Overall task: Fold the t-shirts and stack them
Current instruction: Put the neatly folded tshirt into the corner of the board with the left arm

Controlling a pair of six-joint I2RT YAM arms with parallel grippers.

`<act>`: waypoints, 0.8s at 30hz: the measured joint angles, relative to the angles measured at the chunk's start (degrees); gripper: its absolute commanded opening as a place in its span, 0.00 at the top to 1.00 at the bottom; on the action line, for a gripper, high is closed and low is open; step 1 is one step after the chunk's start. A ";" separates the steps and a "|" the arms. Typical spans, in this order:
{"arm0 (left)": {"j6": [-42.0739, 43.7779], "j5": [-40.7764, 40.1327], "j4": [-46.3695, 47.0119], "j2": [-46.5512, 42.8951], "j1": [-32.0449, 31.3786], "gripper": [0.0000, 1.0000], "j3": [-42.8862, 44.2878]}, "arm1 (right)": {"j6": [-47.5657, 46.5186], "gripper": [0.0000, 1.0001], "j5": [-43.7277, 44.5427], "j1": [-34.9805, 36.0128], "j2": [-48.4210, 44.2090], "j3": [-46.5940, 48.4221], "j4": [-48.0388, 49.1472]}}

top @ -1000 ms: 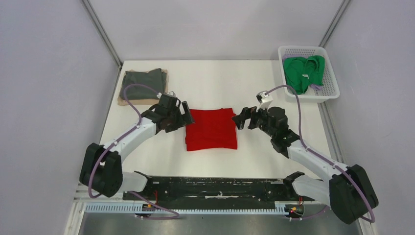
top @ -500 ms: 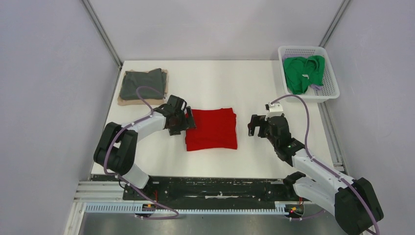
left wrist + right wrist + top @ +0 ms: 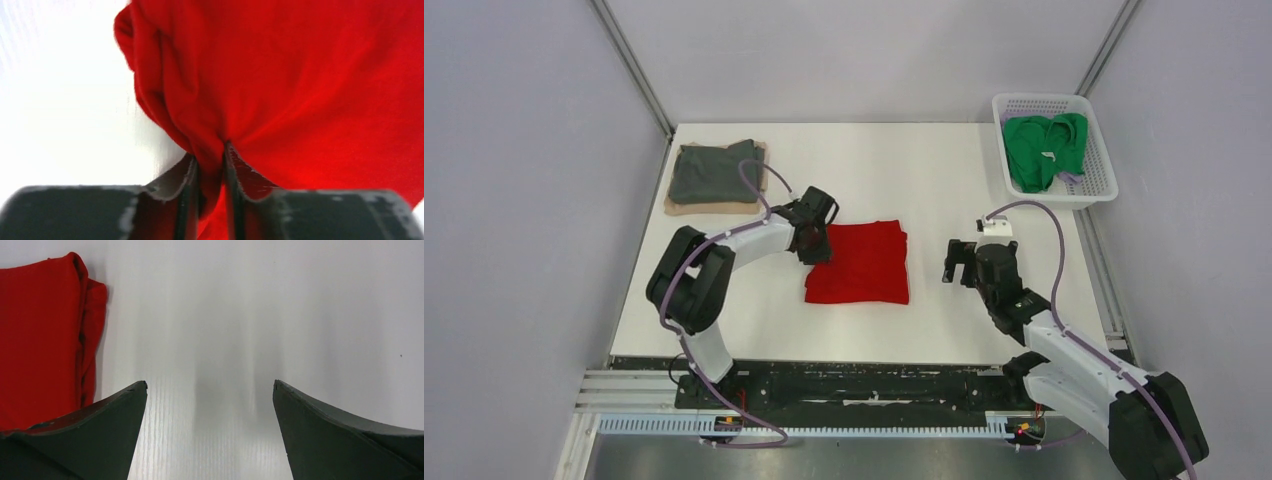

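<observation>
A folded red t-shirt [image 3: 860, 262] lies in the middle of the table. My left gripper [image 3: 813, 240] is at its left edge, shut on a pinch of the red cloth [image 3: 210, 165] that bunches up between the fingers. A dark grey t-shirt [image 3: 714, 172] lies folded on a tan one [image 3: 686, 207] at the back left corner. A green t-shirt [image 3: 1044, 146] sits crumpled in the white basket [image 3: 1092, 190] at the back right. My right gripper [image 3: 960, 262] hangs open over bare table, a little right of the red t-shirt [image 3: 40, 335], with nothing between its fingers.
The table's left edge runs close past the grey and tan stack. Grey walls stand along the back and both sides. The arms' bases and a black rail [image 3: 854, 385] line the near edge.
My left gripper has slid onto the red t-shirt's left edge and closed on the cloth. My right gripper has drawn back to the right, away from the shirt, still open.
</observation>
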 measured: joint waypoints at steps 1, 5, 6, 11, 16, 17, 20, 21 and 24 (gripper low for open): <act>-0.13 -1.57 -1.46 1.05 -0.87 0.91 1.60 | 0.00 0.02 0.37 -0.04 -0.55 -0.17 -0.02; -0.22 -6.71 -6.40 3.96 -2.95 0.98 6.60 | 0.02 0.02 2.05 -0.59 -2.34 -0.70 -0.07; -0.22 -7.63 -7.76 4.81 -3.21 0.98 7.96 | 0.02 0.02 2.38 -0.74 -2.56 -0.79 -0.07; 0.28 -14.86 -12.81 9.11 -3.48 0.98 14.75 | 0.00 0.02 3.21 -1.38 -2.86 -1.33 -0.15; 5.38 -26.10 -17.81 13.55 -2.84 0.98 24.39 | -0.02 0.02 4.68 -1.44 -2.86 -1.38 -0.28; 6.78 -28.06 -18.14 13.97 -2.69 0.98 25.97 | -0.02 0.02 5.01 -1.46 -2.86 -1.38 -0.31; 13.16 -34.07 -18.36 14.43 -1.79 0.98 31.06 | -0.02 0.02 6.16 -1.51 -2.86 -1.46 -0.33; 15.52 -35.43 -18.16 14.43 -1.25 0.98 32.63 | -0.02 0.02 6.38 -1.57 -2.86 -1.49 -0.35; 21.55 -38.32 -16.65 14.43 0.83 0.98 36.04 | -0.04 0.02 7.19 -1.68 -2.86 -1.49 -0.39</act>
